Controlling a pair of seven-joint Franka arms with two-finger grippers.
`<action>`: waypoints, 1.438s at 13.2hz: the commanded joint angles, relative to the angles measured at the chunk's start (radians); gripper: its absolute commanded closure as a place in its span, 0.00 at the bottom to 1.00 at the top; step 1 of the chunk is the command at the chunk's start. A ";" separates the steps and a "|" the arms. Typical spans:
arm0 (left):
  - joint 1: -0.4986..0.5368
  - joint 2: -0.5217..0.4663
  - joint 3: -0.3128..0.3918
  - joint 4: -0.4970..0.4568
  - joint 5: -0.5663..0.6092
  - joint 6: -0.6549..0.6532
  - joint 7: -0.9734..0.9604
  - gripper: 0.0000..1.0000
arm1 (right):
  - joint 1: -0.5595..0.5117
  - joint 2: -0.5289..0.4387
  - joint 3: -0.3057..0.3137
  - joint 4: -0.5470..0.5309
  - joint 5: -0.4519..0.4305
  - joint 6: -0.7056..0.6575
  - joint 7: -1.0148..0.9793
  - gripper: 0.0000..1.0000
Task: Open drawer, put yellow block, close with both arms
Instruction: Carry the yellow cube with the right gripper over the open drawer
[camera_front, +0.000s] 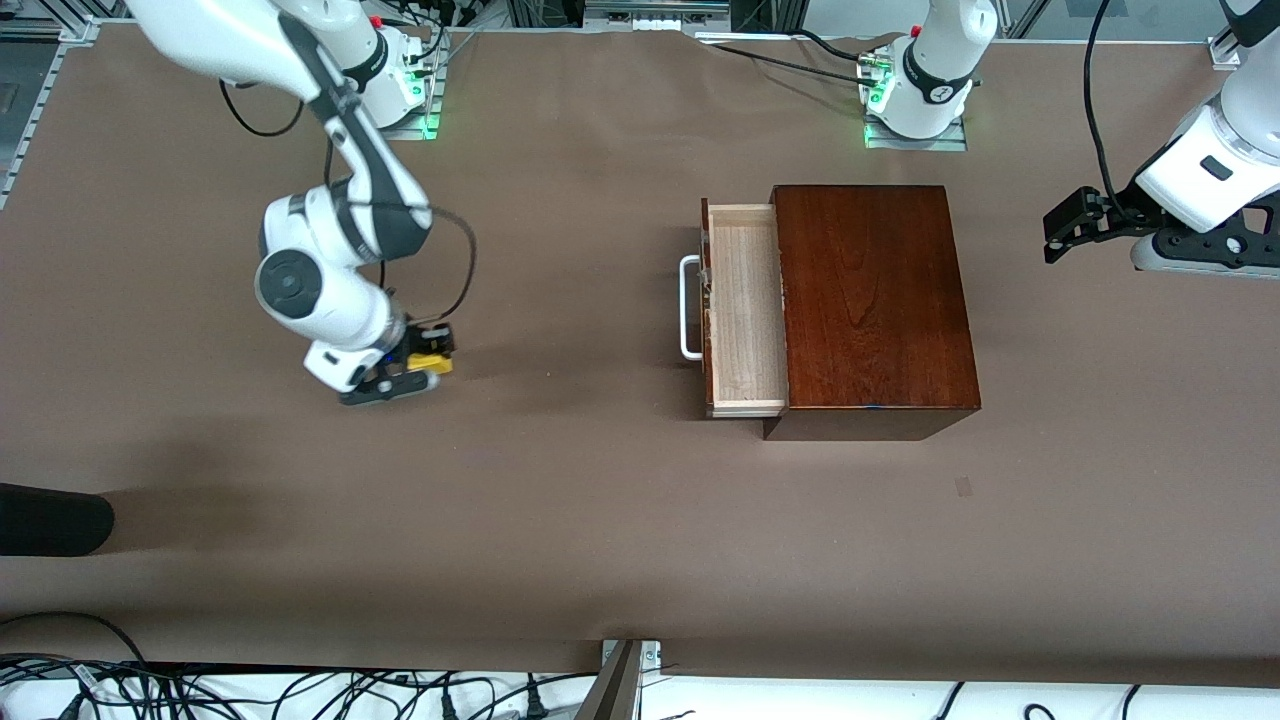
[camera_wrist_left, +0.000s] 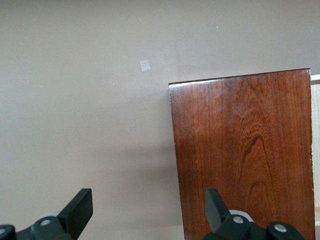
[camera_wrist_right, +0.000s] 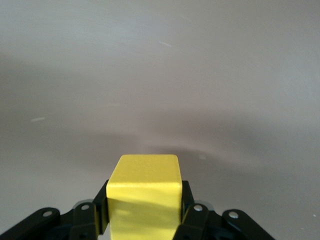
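Two steps left: drawer (camera_front: 745, 305) is open, empty. Right gripper (camera_front: 425, 362), box's (camera_front: 870, 300) 9 o'clock, fingers clamped on block (camera_front: 430, 363). Left gripper (camera_front: 1062, 228) waits at 3 o'clock, fingers apart.

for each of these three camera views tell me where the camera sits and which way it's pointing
Front view: high across the table, facing both arm bases; shows the right gripper, the left gripper and the open drawer.
Left wrist view: on the left arm, looking down past its open fingers at the wooden box, also in the front view.
Right wrist view: on the right arm, looking at bare table over the yellow block it grips.
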 joint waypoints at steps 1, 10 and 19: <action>-0.005 0.002 0.003 0.022 -0.003 -0.016 0.019 0.00 | 0.032 -0.009 0.120 0.179 -0.090 -0.168 -0.017 0.89; -0.008 0.003 0.003 0.027 -0.003 -0.014 0.017 0.00 | 0.521 0.223 0.205 0.724 -0.309 -0.342 -0.118 0.89; -0.008 0.002 -0.001 0.028 -0.004 -0.029 0.014 0.00 | 0.646 0.364 0.183 0.823 -0.415 -0.286 -0.377 0.93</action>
